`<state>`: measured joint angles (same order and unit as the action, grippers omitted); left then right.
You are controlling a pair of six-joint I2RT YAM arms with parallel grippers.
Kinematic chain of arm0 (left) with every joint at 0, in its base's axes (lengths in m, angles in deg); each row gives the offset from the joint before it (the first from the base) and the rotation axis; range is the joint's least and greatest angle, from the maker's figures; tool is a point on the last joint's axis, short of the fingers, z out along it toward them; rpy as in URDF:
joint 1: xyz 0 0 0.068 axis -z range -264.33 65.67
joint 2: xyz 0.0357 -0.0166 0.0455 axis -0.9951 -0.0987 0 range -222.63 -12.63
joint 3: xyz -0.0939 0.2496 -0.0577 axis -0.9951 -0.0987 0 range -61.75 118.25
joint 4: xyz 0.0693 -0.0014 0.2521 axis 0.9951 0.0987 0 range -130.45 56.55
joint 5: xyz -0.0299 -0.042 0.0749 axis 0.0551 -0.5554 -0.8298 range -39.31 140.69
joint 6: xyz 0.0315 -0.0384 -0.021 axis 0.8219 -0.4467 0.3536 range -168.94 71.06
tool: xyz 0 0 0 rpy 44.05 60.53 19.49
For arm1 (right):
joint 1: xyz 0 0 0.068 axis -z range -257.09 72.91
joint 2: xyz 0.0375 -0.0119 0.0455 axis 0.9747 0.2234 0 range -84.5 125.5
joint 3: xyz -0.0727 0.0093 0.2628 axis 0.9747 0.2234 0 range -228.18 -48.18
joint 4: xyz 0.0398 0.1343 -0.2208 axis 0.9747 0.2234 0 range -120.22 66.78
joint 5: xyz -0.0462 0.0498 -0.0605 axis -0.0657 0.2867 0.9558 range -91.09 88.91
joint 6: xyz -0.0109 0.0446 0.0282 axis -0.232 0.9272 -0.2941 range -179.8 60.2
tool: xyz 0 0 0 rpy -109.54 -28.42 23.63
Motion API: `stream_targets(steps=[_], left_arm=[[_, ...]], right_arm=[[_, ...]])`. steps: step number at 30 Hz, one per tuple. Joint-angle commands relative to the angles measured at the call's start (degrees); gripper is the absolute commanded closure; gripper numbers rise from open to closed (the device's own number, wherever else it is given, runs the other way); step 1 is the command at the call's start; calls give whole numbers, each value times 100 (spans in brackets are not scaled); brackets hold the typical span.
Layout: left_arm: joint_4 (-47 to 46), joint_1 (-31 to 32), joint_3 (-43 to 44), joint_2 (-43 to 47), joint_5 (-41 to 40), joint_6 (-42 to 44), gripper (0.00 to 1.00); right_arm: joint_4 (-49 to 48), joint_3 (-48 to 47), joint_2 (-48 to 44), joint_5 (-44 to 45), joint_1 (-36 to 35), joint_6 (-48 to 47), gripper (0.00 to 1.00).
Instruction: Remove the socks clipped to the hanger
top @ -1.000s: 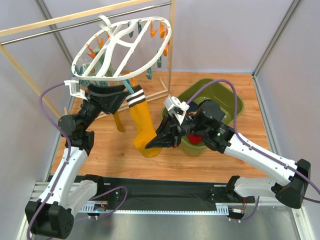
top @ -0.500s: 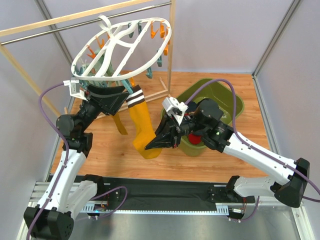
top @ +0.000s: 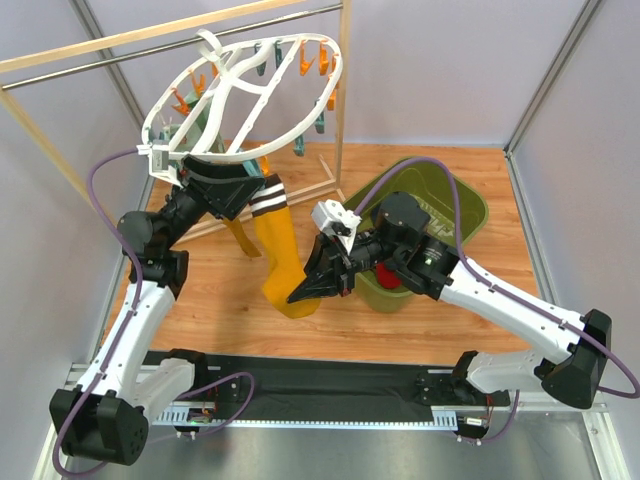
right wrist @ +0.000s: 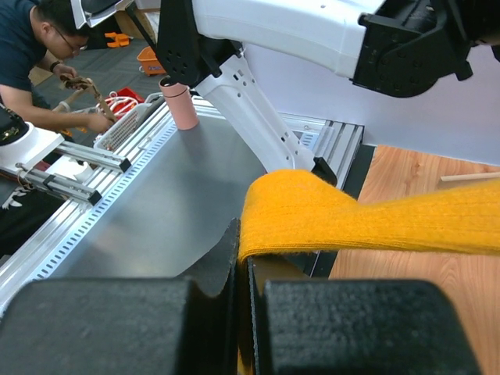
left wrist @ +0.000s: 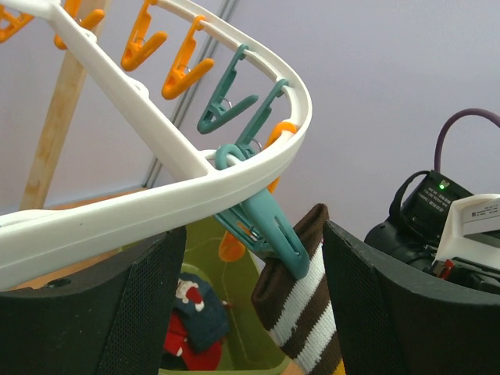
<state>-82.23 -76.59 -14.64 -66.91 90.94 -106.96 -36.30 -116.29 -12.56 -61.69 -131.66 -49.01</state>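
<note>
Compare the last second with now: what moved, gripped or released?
The left gripper shifted slightly beside the hanger, jaws open either side of the teal clip holding the mustard sock. The right gripper drew leftward with the sock's toe. Nothing was released: the right gripper stays shut on the toe, the sock stays clipped, the green bin unmoved.

The hanger [left wrist: 156,199] hangs from the rail [top: 100,44], right above the left pincer [left wrist: 254,234]. Its near rim runs just over that pincer's left finger. A clip [left wrist: 275,241] dangles from the rim, down in the gap between the two fingers. The top of the sock [top: 280,250] sits in the clip, and the sock hangs down below the left pincer. Its foot end is squeezed inside the right pincer [top: 298,296]. Behind the right pincer, a bit to its right, stands the tub [top: 470,205] — more socks [left wrist: 191,320] lie in it.
</note>
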Motion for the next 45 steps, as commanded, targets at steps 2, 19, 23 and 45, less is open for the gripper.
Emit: stream_targets(steps=[2,19,23,45], left_arm=[[-892,-54,149,-292,325,-234,23],[-1879,-80,228,-637,616,-790,35],[-1895,-80,272,-636,607,-895,42],[-2528,-80,369,-988,378,-1810,40]], right_arm=[[142,-307,-31,-277,-28,-244,100],[328,-430,57,-462,-37,-332,100],[345,-430,109,-497,-28,-323,100],[494,-378,-22,-558,-37,-393,100]])
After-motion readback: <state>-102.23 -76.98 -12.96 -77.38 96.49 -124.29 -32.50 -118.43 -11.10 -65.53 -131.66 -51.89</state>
